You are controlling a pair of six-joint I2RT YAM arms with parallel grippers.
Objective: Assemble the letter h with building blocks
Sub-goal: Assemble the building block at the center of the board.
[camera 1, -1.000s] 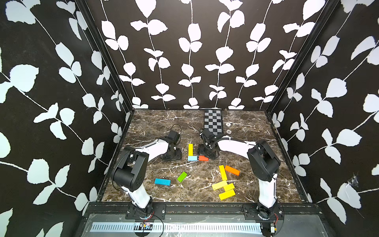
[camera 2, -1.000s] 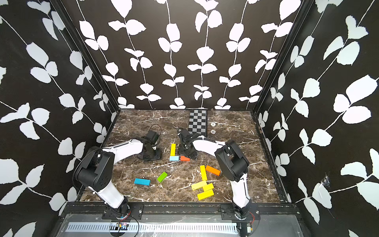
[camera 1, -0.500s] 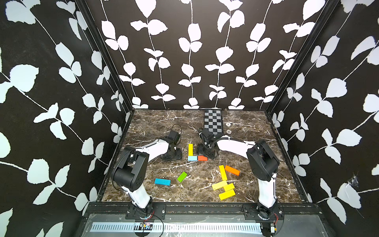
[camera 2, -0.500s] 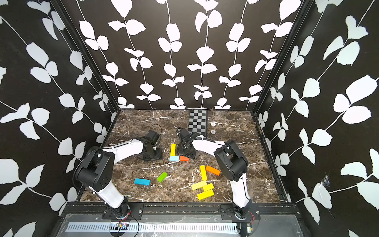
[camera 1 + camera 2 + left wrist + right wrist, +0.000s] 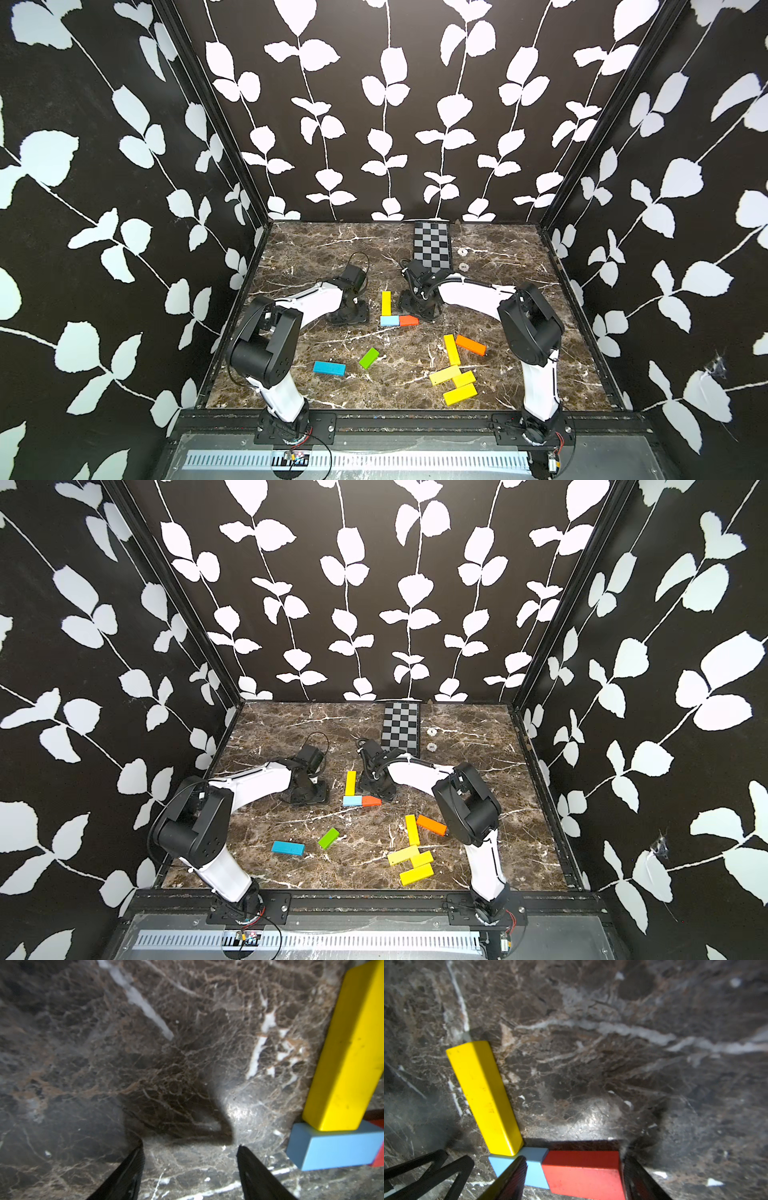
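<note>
Both top views are bright, evenly lit and sharp, though the wide lens splays the walls outward toward the frame edges. Both wrist views are dimmer and soft. On the marble tabletop a glare patch shines just beside the long yellow block, fuzzy dark shadows border the patch, and detail farther from the block blurs.

The far desk beside the checkered board holds just two small white round pieces. In the middle, the long yellow block, the light blue block and the red-orange block fill the gap between the left pincer and the right pincer. In front, the blue block and the green block lie apart. The yellow blocks and the orange block crowd the right side.
</note>
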